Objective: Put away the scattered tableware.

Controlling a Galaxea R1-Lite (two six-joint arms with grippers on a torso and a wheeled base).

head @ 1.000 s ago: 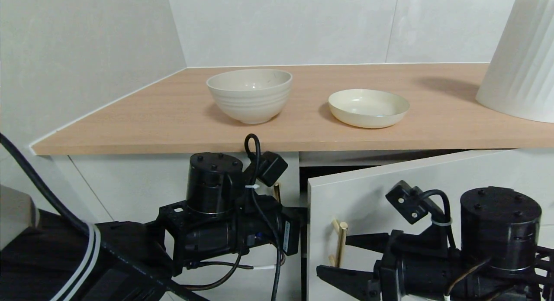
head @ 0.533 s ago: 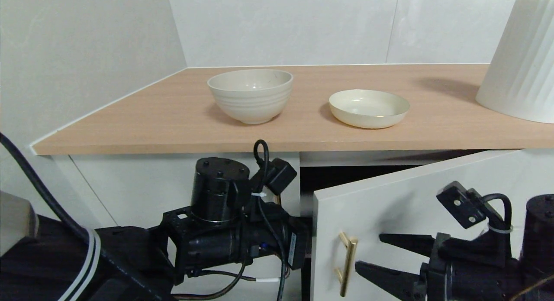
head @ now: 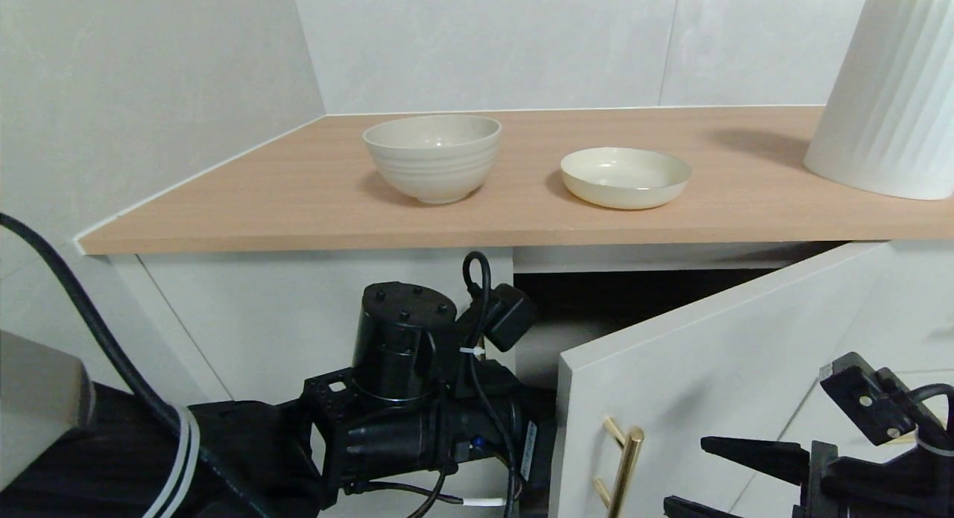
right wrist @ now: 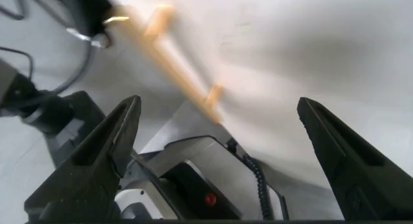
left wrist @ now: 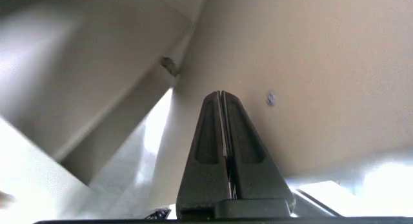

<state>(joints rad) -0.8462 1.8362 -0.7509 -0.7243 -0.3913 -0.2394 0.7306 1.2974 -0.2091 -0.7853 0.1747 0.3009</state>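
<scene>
A ribbed cream bowl [head: 432, 156] and a shallow cream dish [head: 624, 177] stand side by side on the wooden countertop [head: 298, 205]. Below it, the right cabinet door [head: 715, 384] with a gold handle [head: 622, 462] hangs partly open. My left arm [head: 410, 414] lies under the counter at the gap beside the door edge. Its gripper [left wrist: 221, 98] is shut on nothing, inside the pale cabinet. My right gripper [head: 719, 479] is open, just right of the handle in front of the door. The right wrist view shows that gripper [right wrist: 219, 121] spread wide before the handle [right wrist: 184, 62].
A large white ribbed lampshade [head: 887, 93] stands on the counter's right end. White tiled walls close the left side and back. The left cabinet door [head: 298, 317] is closed. The dark cabinet opening [head: 633, 287] shows above the swung door.
The right cabinet door has swung wider open. My right gripper has drawn back to the right, off the handle. My left arm has shifted right toward the opening. The head view has shifted slightly.
</scene>
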